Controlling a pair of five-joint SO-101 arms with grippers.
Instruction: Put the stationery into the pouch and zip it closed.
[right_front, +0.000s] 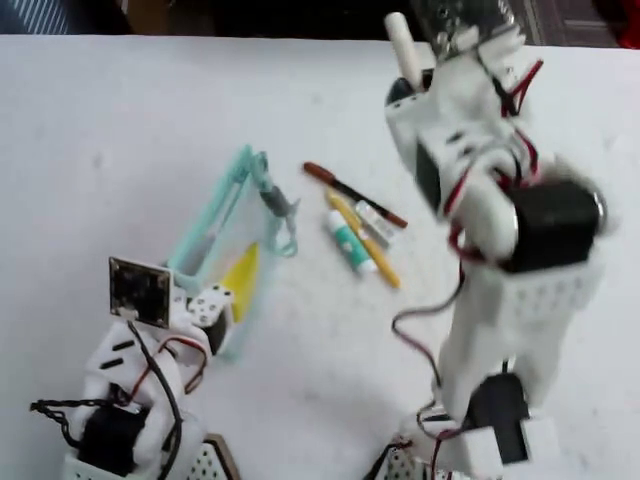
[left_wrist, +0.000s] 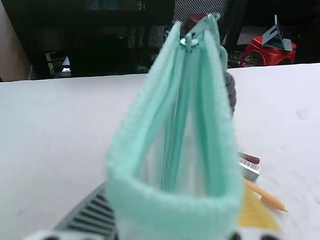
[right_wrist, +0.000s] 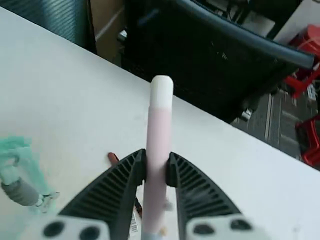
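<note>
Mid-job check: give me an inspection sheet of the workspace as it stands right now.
Surface: white table, no spills seen.
Job's things: mint pouch unzipped, on edge, yellow piece by its clear side; brown pen, yellow pen, teal stick, small white item lying beside it.
Clutter: nothing seen.
Grippers: left gripper clamps the pouch's end; right gripper shut on a pink pen, raised off the table.
Cables: red and black wires along both arms, clear of the pouch.
Surroundings: dark chair, red stool beyond the table.

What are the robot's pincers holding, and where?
Right pincer grips the pink pen by its barrel; left pincer holds the mint pouch by its near end.
</note>
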